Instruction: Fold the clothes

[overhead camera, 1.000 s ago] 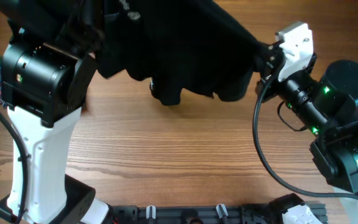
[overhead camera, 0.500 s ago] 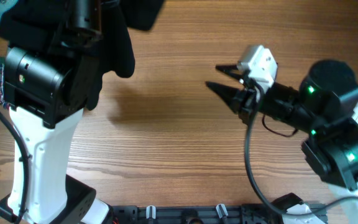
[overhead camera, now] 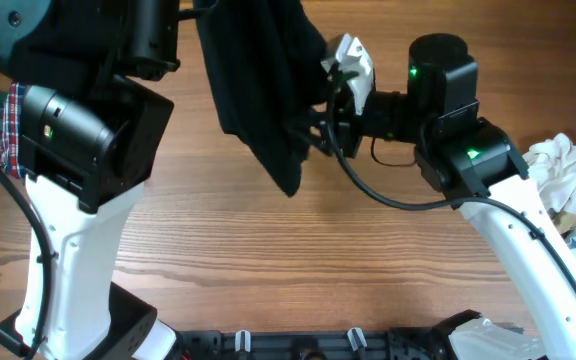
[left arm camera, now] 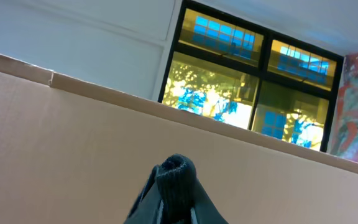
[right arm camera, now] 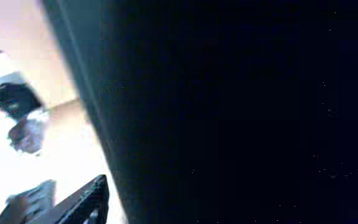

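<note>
The black shirt (overhead camera: 260,90) hangs in a long bunch from the top middle of the overhead view, its lower tip above the wooden table (overhead camera: 268,260). My left gripper (left arm camera: 176,199) points up and is shut on a ribbed black edge of the shirt (left arm camera: 176,174). From the right, my right gripper (overhead camera: 316,128) reaches against the hanging shirt's right side. In the right wrist view the black shirt (right arm camera: 241,106) fills nearly everything. Only one finger (right arm camera: 87,200) shows, far out at the lower left, so the jaws stand open.
A crumpled white piece (overhead camera: 571,168) lies at the table's right edge. A plaid piece (overhead camera: 6,135) shows at the left edge behind the left arm's black joint. A black rail (overhead camera: 308,345) runs along the front edge.
My right gripper let go of the shirt, opened, then swung left and up against it. The left arm raised the shirt, which now hangs as a narrow bunch.
</note>
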